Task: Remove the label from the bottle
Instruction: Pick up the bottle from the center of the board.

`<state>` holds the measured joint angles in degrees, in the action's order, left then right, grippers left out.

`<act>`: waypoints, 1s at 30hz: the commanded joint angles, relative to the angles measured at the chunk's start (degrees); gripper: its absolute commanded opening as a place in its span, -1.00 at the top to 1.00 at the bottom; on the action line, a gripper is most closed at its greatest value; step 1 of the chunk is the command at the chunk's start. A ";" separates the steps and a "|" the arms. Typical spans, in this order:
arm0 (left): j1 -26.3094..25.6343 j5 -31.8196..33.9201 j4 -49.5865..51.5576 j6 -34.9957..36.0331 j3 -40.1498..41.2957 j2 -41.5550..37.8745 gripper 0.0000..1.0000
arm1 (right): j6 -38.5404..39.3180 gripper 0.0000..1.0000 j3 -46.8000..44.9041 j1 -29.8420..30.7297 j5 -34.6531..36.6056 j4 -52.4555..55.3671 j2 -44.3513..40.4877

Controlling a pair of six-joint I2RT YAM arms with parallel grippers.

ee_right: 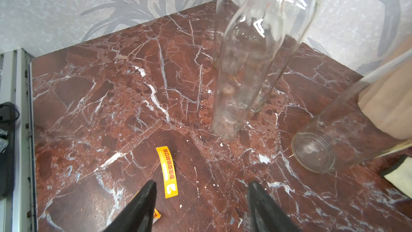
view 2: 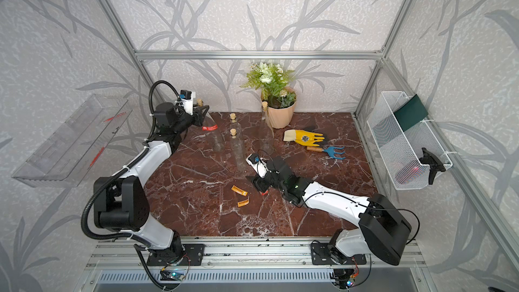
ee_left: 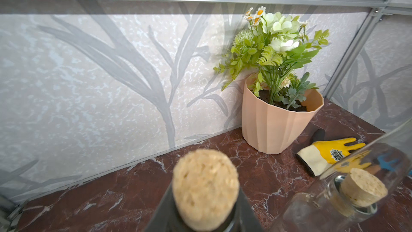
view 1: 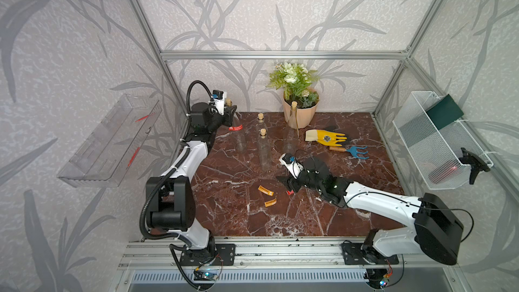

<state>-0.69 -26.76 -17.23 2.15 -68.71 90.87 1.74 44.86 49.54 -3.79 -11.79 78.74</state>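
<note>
Far left: left gripper (view 1: 230, 111) apparently pinching the corked neck of the upright clear glass bottle (view 1: 239, 139); its red label (view 1: 235, 128) sits on the shoulder. Centre: right gripper (ee_right: 202, 184), jaws spread, beside a loose yellow label strip (ee_right: 170, 172) on the marble table (view 1: 224, 220).

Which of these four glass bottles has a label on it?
The back-left bottle, held by the left gripper: a red label sits on its shoulder; the other three are bare.

Bench (view 1: 238, 214): polished red-brown marble, glossy, white veins. Bottle (view 1: 240, 141): clear smooth glass w/ rough cork stopper (ee_left: 205, 188). Pot (ee_left: 274, 128): matt ribbed plastic. Basket (view 1: 438, 141): white metal mesh. Frame (view 1: 280, 55): brushed alu.
</note>
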 commanded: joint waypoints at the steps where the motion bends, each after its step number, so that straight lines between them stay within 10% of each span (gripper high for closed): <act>1: -4.63 10.92 1.70 1.13 2.99 -5.71 1.00 | -2.39 -0.43 5.52 1.01 2.07 1.33 2.24; 12: -8.06 25.46 6.58 -3.21 9.15 -16.38 1.00 | -3.70 -0.54 19.83 4.33 14.75 5.27 11.34; 30: -8.64 23.45 10.55 -7.34 15.18 -23.90 1.00 | -7.47 -0.73 37.97 4.16 20.02 18.34 23.53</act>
<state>-8.99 -2.63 -5.17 -3.70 -54.24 68.51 -5.58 80.82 53.78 14.20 3.53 101.60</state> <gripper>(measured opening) 0.294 0.862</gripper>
